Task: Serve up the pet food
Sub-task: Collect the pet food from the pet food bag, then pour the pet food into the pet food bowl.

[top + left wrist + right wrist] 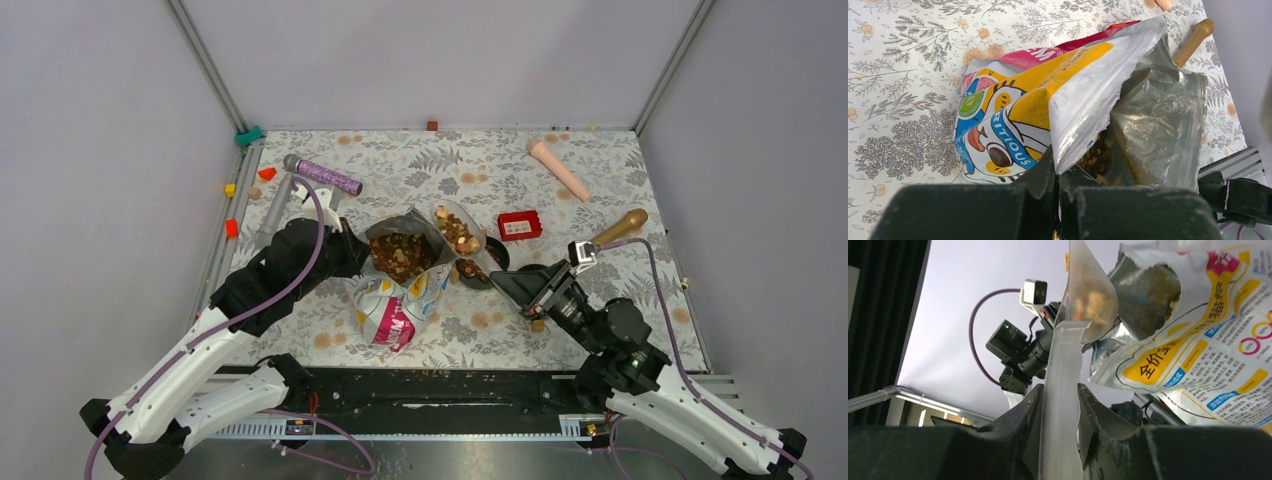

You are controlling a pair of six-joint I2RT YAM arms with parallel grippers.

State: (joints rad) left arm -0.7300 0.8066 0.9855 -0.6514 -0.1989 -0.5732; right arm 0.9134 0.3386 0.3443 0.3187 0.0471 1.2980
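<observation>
- The left gripper (1058, 176) has its black fingers pinched tight together on the torn lip of the yellow-white-pink plastic bag (1018, 105) printed with a cartoon cat. This holds the mouth up and open.
- The right gripper (1060, 392) has its jaws narrowed onto the flat handle of a clear plastic scoop (1087, 295). The scoop's bowl is raised just beside the bag's mouth.
- The pet food (400, 256), small brown, tan and reddish dry kibble, is in three places. There is a heap inside the open bag, a load in the scoop, and some in the small dark round bowl (495, 262) just beside the bag. All of it is near the middle of the floral-patterned table (480, 165).
- To my eye the kibble is light, hard and loose. It would roll and bounce, so fingers cannot take it. It has to ride in the scoop, kept level and tipped low over the bowl.
- The bag looks like thin, slick, floppy film. The lip is the sensible place to hold it, and it would likely sag if let go.
- The scoop seems stiff but smooth, so its handle could twist between the jaws.
- Further out, a red rectangular box (519, 225) lies just beyond the bowl. A purple glittery cylinder (325, 176) lies toward the far left corner and a peach-coloured rod (558, 168) toward the far right corner.
</observation>
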